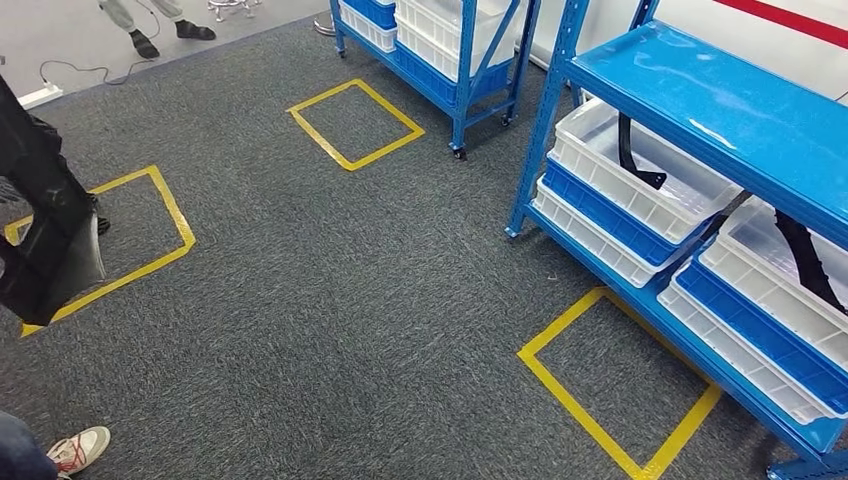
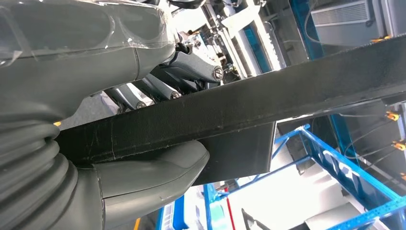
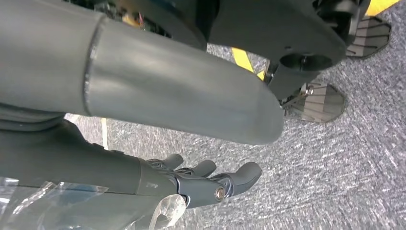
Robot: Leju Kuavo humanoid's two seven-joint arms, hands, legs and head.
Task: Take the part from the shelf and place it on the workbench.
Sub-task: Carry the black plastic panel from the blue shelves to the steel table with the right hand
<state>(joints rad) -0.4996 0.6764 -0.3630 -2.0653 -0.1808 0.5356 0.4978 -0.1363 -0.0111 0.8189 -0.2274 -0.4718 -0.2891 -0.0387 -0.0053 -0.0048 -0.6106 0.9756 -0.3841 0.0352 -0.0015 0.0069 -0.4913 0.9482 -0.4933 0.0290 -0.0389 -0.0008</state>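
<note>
Left hand [image 2: 143, 110] clamped on the part [image 2: 249, 108], thumb under, darker fingers over, probably to keep the long black strip from swinging during the carry. In the wrist view, long axis running straight out past the hand toward the blue shelf [image 1: 700, 100]; in the head view, part [image 1: 45, 230] hanging low on the left over grey carpet. Right hand [image 3: 206, 179] holding nothing, fingers loosely curled yet apart. No counter to be seen.
</note>
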